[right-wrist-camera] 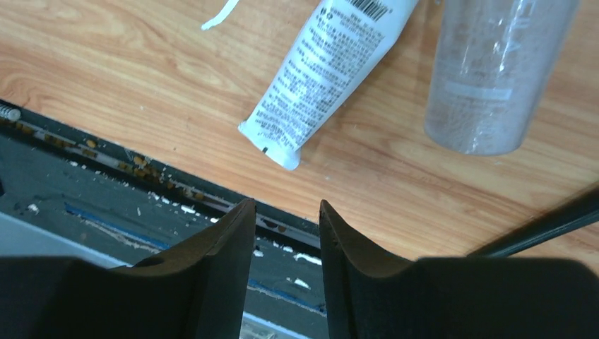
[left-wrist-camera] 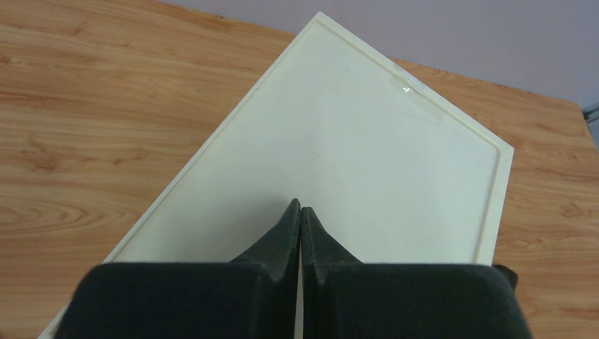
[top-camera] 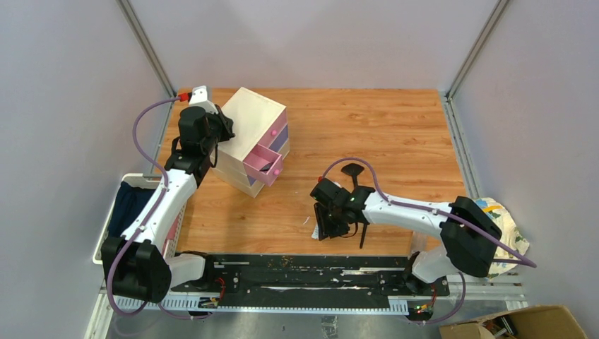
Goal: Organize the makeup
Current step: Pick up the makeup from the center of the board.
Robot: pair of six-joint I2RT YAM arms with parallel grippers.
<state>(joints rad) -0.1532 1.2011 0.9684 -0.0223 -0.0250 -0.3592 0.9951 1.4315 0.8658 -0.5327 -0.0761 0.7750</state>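
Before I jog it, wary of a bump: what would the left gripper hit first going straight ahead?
The shut left gripper would meet the cream top of the box first; the gap is unclear.

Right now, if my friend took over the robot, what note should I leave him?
Left gripper: shut, holding nothing, over the cream box.
Right gripper: open, holding nothing, near the table's front edge.
Makeup: white tube and clear bottle sit on the table ahead of the right gripper, a slim black handle beside them.
Done: one pink drawer is pulled out.
Left: stow these items.
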